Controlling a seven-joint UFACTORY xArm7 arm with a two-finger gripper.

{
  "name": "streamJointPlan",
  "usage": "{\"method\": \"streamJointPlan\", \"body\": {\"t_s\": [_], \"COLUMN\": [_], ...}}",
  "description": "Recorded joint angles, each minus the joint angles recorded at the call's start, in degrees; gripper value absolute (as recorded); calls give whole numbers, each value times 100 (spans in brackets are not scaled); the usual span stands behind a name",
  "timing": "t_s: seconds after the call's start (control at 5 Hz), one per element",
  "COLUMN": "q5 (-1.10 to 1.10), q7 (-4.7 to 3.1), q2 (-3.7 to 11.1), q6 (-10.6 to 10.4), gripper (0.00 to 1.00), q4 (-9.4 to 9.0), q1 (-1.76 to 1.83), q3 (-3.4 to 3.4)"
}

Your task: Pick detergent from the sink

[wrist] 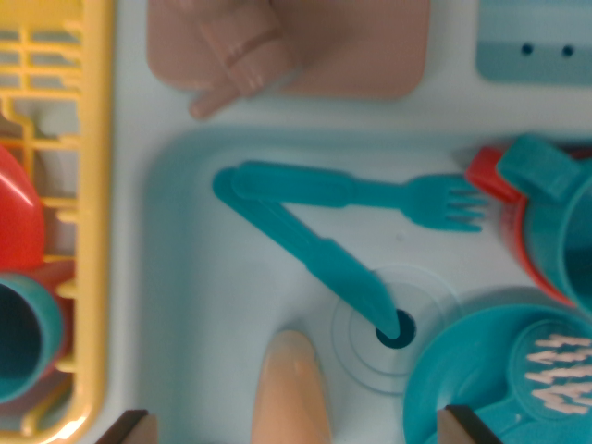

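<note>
item: toy kitchen sink (185, 277), pale blue basin, seen from above in the wrist view.

contents of basin: teal fork (370, 192) lying across, tines toward the wrist view's right; teal knife (310, 254) crossing under its handle end, tip over the drain hole (396, 328); teal plate (462, 370) at lower right with a brush (553, 370) resting on it; teal cup (555, 222) with a red piece (504, 222) beside it at the right edge.

task's thing: peach rounded object (291, 388) at the bottom edge, between the finger tips, probably the detergent bottle, though the blur and cropping leave that uncertain. it sits on the basin floor just beside the drain rings.

gripper (296, 427): only two dark finger tips (125, 427) show at the bottom corners, spread wide, holding nothing.

step in hand: approach, judged from the open fingers straddling the bottle with no contact visible. next move calls for a straight descent, then closing on the bottle's sides without catching the plate rim or knife tip.

surroundings: yellow dish rack (92, 185) at the wrist view's left, holding a red dish (18, 222) and a teal cup (23, 338); tan faucet (240, 55) on its tan base above the basin; pale teal panel (532, 42) at upper right. counter surface white, smooth.
</note>
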Motion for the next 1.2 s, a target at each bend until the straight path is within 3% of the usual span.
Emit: {"method": "streamJointPlan", "body": {"t_s": [0.2, 0.4, 0.6, 0.8, 1.0, 1.2], "q5": [23, 23, 43, 43, 62, 62], "q7": [-57, -57, -108, -108, -156, -156], "q2": [2, 2, 3, 3, 5, 5], "q6": [-241, -241, -455, -455, -659, -659], "gripper": [0, 0, 0, 0, 0, 0], "q4": [-238, -238, -450, -450, -651, -651], "q1": [-10, -10, -18, -18, -26, -26], "q3": [-24, -24, -46, -46, -66, -66]}}
